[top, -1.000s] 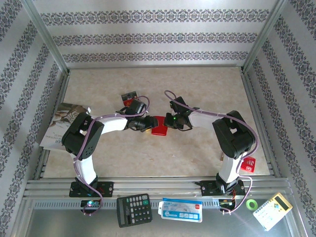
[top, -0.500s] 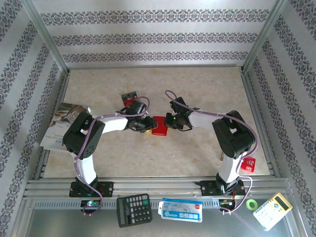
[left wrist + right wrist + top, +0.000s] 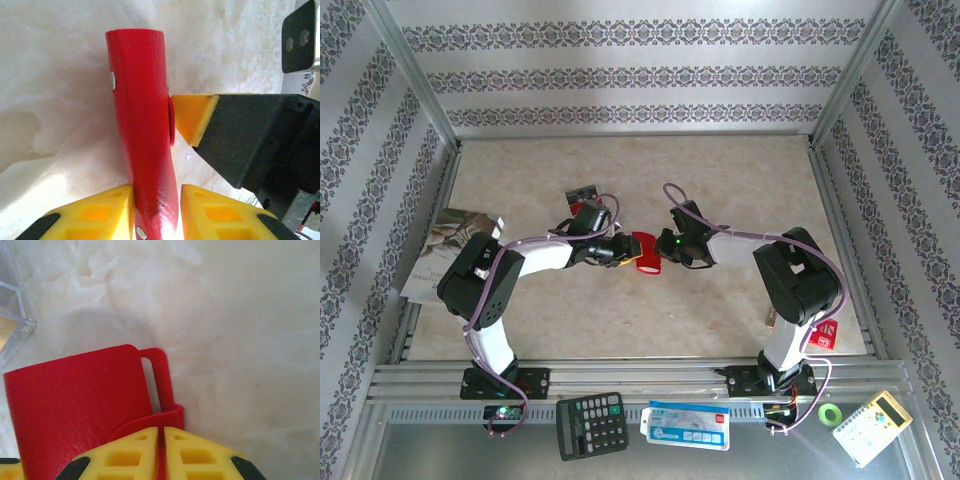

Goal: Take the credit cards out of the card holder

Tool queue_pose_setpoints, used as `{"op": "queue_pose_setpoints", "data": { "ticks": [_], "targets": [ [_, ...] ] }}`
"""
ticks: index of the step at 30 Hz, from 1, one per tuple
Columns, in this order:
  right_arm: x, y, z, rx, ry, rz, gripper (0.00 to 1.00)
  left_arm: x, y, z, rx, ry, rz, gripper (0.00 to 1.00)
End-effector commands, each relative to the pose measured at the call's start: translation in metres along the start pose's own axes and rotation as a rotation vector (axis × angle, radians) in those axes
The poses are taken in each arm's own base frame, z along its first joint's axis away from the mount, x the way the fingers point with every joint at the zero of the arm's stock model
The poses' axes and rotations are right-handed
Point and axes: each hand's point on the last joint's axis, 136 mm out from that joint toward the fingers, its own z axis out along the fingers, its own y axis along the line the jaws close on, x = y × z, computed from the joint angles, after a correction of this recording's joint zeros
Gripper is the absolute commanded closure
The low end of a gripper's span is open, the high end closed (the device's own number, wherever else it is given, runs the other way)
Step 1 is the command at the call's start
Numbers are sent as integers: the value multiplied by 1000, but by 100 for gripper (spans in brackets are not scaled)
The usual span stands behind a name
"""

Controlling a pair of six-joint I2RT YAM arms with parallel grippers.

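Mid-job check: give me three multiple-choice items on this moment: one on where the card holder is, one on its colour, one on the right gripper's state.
1. Where is the card holder? A. between the two grippers at mid-table; B. on the front rail; C. against the far wall.
2. Its colour? A. blue; B. red; C. black.
3. The right gripper is: A. wide open; B. holding a calculator; C. shut on the holder's strap.
Answers: 1 A, the top view shows it between the left gripper and the right one; 2 B, it is red in every view; 3 C, the right wrist view shows the jaws closed on the strap.
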Motion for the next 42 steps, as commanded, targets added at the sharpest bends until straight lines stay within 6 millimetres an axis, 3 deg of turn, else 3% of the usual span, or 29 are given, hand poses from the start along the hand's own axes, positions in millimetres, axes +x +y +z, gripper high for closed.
{"op": "queue_pose_setpoints", "data": {
  "ticks": [1, 8, 12, 15, 18, 24, 28, 34, 42],
  "targets": [
    [14, 0, 7, -19, 37, 27, 87, -8, -21, 8, 108, -15, 29, 71],
    [10, -2, 3, -8, 14, 21, 86, -13, -9, 6, 64, -42, 3, 85],
    [-5, 2, -15, 11, -48, -32, 84, -21, -6, -7, 39, -78, 17, 93],
    [-18, 6, -32, 10, -93, -76, 77, -23, -6, -18, 14, -87, 42, 100],
    [-22, 14, -44, -19, -102, -131, 64, -23, -13, -30, -21, -84, 97, 100],
    [-15, 50, -54, -134, -71, -258, 48, -22, -26, -47, -42, -87, 192, 100],
    [-6, 64, -45, -149, -18, -288, 48, -22, -29, -47, -42, -81, 216, 100],
    [-3, 58, -30, -98, 11, -270, 49, -22, -30, -47, -41, -80, 222, 100],
    [-3, 26, -21, 59, 19, -228, 60, -24, -24, -49, -73, -101, 213, 100]
  ]
}}
